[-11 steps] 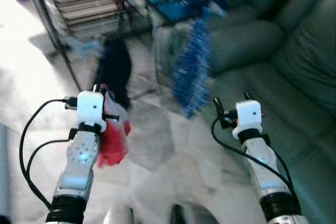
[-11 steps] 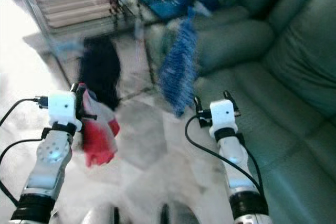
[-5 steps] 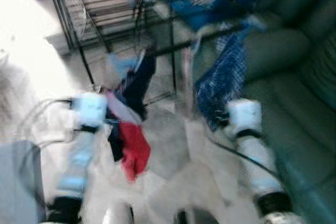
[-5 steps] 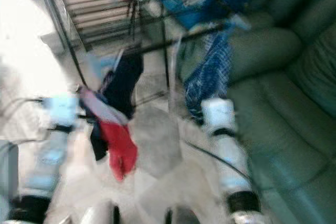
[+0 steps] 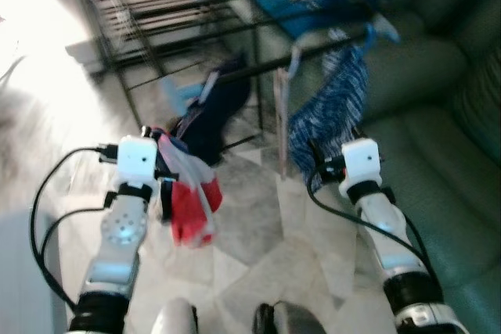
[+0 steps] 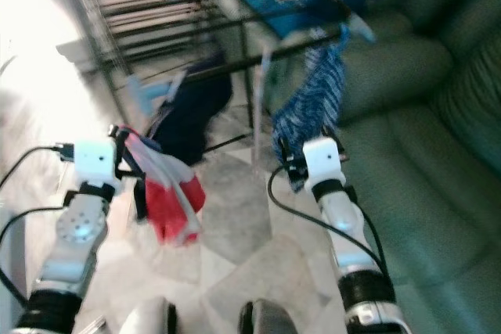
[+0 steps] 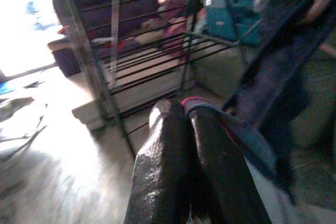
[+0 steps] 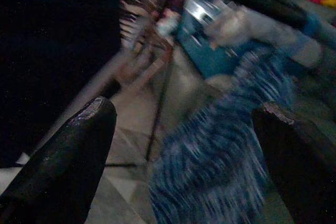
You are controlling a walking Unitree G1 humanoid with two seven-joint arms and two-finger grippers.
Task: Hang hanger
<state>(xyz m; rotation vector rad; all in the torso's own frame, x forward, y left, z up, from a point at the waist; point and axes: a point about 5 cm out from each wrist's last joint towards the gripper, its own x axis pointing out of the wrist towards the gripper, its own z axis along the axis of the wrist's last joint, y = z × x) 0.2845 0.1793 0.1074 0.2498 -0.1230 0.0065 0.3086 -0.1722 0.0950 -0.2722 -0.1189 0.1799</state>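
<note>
Red, white and navy garment on hanger, pinched between closed fingers of left tool, dangling low at 6 o'clock of black drying rack. Right tool spread wide, carrying nothing, hovering at blue checked cloth draped on rack rail. Risks, judged: snagging hanging cloth on approach; missing rail while walking; garment sliding off hanger to floor.

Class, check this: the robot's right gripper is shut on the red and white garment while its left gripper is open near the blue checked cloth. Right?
Sides swapped. The left wrist view shows the left gripper shut on the red and white garment; the right gripper is open near the blue checked cloth.
</note>
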